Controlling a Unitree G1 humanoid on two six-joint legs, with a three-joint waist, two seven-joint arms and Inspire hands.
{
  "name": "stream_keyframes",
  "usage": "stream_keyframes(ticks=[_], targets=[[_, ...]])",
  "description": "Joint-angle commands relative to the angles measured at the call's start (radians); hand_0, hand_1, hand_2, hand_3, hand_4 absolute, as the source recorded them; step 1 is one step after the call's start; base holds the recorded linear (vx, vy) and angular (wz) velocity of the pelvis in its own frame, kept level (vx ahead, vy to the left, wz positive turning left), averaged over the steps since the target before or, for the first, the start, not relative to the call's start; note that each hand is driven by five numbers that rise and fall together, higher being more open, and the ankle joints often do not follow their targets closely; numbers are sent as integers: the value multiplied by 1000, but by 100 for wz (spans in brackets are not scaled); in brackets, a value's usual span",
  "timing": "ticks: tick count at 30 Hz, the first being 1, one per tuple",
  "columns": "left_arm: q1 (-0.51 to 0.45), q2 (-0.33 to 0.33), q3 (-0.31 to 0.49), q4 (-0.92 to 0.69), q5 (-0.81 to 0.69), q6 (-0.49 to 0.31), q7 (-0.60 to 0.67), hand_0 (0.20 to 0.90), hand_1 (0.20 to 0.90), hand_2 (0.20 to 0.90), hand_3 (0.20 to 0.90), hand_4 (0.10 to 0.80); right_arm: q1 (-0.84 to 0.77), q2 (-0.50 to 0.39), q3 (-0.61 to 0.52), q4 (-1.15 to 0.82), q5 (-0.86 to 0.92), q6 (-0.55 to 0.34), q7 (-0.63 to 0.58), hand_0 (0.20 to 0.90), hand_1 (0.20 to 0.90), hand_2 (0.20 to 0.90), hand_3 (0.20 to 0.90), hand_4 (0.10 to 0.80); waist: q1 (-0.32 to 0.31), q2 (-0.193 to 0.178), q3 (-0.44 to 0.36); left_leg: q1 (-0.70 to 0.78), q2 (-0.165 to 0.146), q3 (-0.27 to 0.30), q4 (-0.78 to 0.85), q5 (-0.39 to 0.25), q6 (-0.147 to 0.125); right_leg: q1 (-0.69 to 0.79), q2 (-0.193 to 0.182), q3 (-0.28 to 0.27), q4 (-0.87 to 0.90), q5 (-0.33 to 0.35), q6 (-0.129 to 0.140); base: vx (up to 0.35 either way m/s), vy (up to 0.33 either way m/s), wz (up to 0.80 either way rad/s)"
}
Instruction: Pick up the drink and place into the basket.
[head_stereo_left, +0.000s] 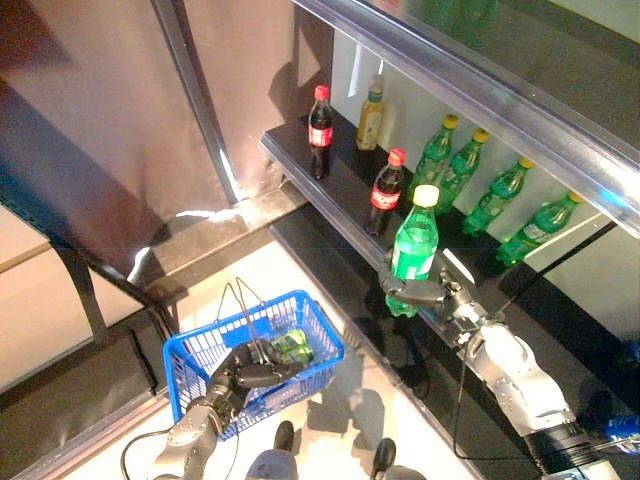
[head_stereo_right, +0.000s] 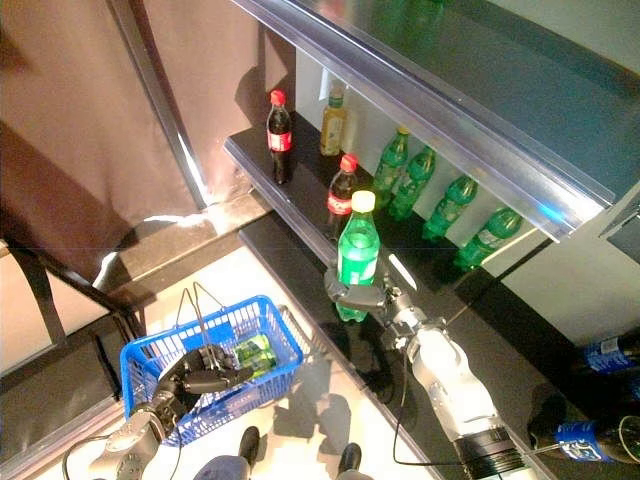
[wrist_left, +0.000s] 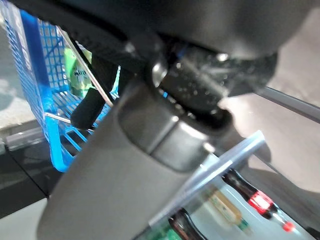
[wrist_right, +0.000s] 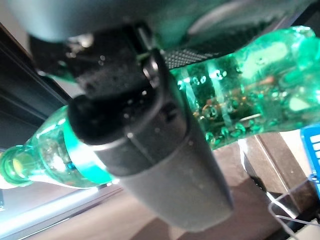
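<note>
My right hand (head_stereo_left: 425, 293) is shut on a green bottle (head_stereo_left: 413, 250) with a yellow cap, held upright just in front of the dark shelf (head_stereo_left: 340, 190). The bottle (wrist_right: 240, 95) lies across the right wrist view with the hand's dark bulk over it. My left hand (head_stereo_left: 245, 370) is shut on the thin wire handles of the blue basket (head_stereo_left: 200, 352), which hangs low at the left above the pale floor. A green drink (head_stereo_left: 291, 346) lies inside the basket. The basket (wrist_left: 45, 100) also shows in the left wrist view.
On the shelf stand dark cola bottles (head_stereo_left: 320, 130) with red caps, a yellow bottle (head_stereo_left: 371, 113) and a row of green bottles (head_stereo_left: 470, 170) at the back. A metal rail (head_stereo_left: 480, 90) of the shelf above runs overhead. A brown wall panel (head_stereo_left: 100, 120) stands at the left.
</note>
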Motion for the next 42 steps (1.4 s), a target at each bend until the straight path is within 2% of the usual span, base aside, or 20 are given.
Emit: stream_keyframes(ticks=[1, 8, 11, 13, 15, 18, 20, 23, 24, 26, 27, 29, 32, 33, 35, 36, 37, 39, 40, 42], targets=[[-98, 57, -14, -273, -104, -149, -98, 300, 300, 300, 200, 100, -55, -6, -10, -156, 44, -154, 5, 300, 300, 300, 200, 100, 23, -20, -158, 48, 39, 86, -2, -63, -15, 4, -55, -21, -2, 20, 61, -8, 7, 21], [-97, 67, -18, -320, -115, -139, -88, 300, 300, 300, 200, 100, -54, -15, -1, -172, 49, -147, -19, 300, 300, 300, 200, 100, 26, -22, -151, 54, 28, 74, -2, -66, -8, 0, -63, -16, 8, 23, 67, 14, 69, 7], [-104, 71, -28, -331, -120, -143, -99, 300, 300, 300, 200, 100, -45, -1, 3, -173, 33, -177, -34, 300, 300, 300, 200, 100, 23, -30, -125, 62, 7, 55, 3, -77, 9, -27, -90, 2, 35, 43, 87, 19, 144, -3], [-107, 75, -28, -335, -118, -148, -106, 300, 300, 300, 200, 100, -37, 7, 1, -175, 30, -191, -34, 300, 300, 300, 200, 100, 19, -39, -105, 68, -6, 47, 10, -90, 17, -54, -114, 17, 34, 86, 107, -10, 63, -16], [-112, 92, -15, -364, -114, -148, -102, 300, 300, 300, 200, 100, -44, 16, 1, -176, 36, -220, -26, 300, 300, 300, 200, 100, 25, -56, -69, 64, -23, 44, 33, -113, 23, -106, -155, 31, 14, 174, 132, -126, -9, -40], [-116, 119, 12, -370, -120, -159, -105, 300, 300, 300, 200, 100, -71, 21, 2, -165, 71, -241, -23, 300, 300, 300, 200, 100, 42, -63, -50, 41, -26, 71, 40, -106, 37, -136, -178, 6, 111, 185, 132, -273, -6, -57], [-127, 127, 17, -366, -131, -167, -106, 300, 300, 300, 200, 100, -93, 24, 12, -161, 77, -248, -32, 300, 300, 300, 200, 100, 53, -49, -50, 13, -23, 86, 47, -85, 58, -134, -153, 29, 244, 126, 105, -396, 16, -72], [-137, 122, 8, -382, -140, -179, -89, 300, 300, 300, 200, 100, -103, 40, 29, -144, 63, -275, -33, 300, 300, 300, 200, 100, 64, -27, -68, -50, -20, 50, 60, -59, 87, -123, -89, 89, 373, 51, 61, -471, -54, -61], [-143, 122, 8, -384, -148, -178, -85, 300, 300, 300, 200, 100, -110, 44, 32, -125, 63, -292, -24, 300, 300, 300, 200, 100, 71, -29, -74, -78, -22, 35, 71, -55, 93, -100, -70, 115, 378, 33, 50, -456, -173, -10], [-158, 127, 3, -373, -157, -187, -87, 300, 300, 300, 200, 100, -123, 51, 37, -103, 58, -311, -16, 300, 300, 300, 200, 100, 79, -40, -80, -113, -28, 26, 89, -50, 94, -62, -52, 124, 340, 12, 43, -394, -220, -8], [-180, 134, 1, -370, -158, -187, -76, 300, 300, 300, 200, 100, -141, 58, 40, -89, 55, -315, -7, 300, 300, 300, 200, 100, 100, -59, -81, -154, -33, 24, 110, -39, 82, 8, -42, 95, 241, -31, 42, -372, -266, -12], [-211, 140, 2, -367, -156, -178, -59, 300, 300, 300, 200, 100, -186, 71, 46, -73, 57, -297, -17, 300, 300, 300, 200, 100, 126, -78, -88, -201, -14, 25, 130, -21, 56, 58, -29, 62, 144, -72, 49, -370, -300, -19], [-226, 142, 4, -360, -160, -174, -52, 300, 300, 300, 200, 100, -216, 79, 47, -66, 60, -280, -31, 300, 300, 300, 200, 100, 136, -85, -88, -220, 3, 24, 137, -11, 39, 75, -18, 51, 113, -90, 52, -269, -255, -50], [-259, 132, 8, -348, -157, -156, -42, 300, 300, 300, 200, 100, -267, 99, 60, -67, 47, -237, -72, 300, 300, 300, 200, 100, 152, -93, -84, -249, 50, 36, 134, 20, -5, 91, 0, 13, 84, -110, 47, -396, -354, -43], [-242, 99, 9, -340, -163, -173, -49, 300, 300, 300, 200, 100, -268, 95, 74, -80, 43, -207, -81, 300, 300, 300, 200, 100, 138, -70, -81, -238, 97, 63, 71, 77, -43, 96, 47, 21, 62, -127, 9, -347, -249, -45], [-236, 93, 9, -342, -164, -177, -45, 300, 300, 300, 200, 100, -265, 92, 75, -83, 45, -203, -79, 300, 300, 300, 200, 100, 136, -65, -80, -234, 102, 67, 59, 86, -47, 98, 52, 24, 61, -128, 4, -172, -14, -12], [-215, 76, 7, -351, -187, -185, -52, 300, 300, 300, 200, 100, -242, 84, 76, -91, 34, -202, -77, 300, 300, 300, 200, 100, 117, -43, -73, -231, 114, 97, 25, 117, -53, 98, 83, 44, 61, -139, -19, -96, 5, 1], [-204, 64, 1, -349, -197, -198, -60, 300, 300, 300, 200, 100, -225, 74, 72, -95, 35, -201, -73, 300, 300, 300, 200, 100, 102, -29, -70, -245, 119, 116, 24, 131, -53, 99, 101, 58, 66, -144, -31, -160, 35, -4], [-198, 58, 1, -350, -211, -201, -72, 300, 300, 300, 200, 100, -216, 53, 74, -97, 45, -197, -73, 300, 300, 300, 200, 100, 95, -32, -59, -247, 79, 72, 91, 92, -33, 83, 92, 69, 86, -148, -40, -232, 55, -8], [-190, 56, 4, -358, -218, -209, -68, 300, 300, 300, 200, 100, -219, 40, 83, -90, 61, -202, -58, 300, 300, 300, 200, 100, 88, -48, -58, -245, 36, 27, 208, 12, -4, 51, 69, 78, 100, -136, -45, -220, 82, 11]])
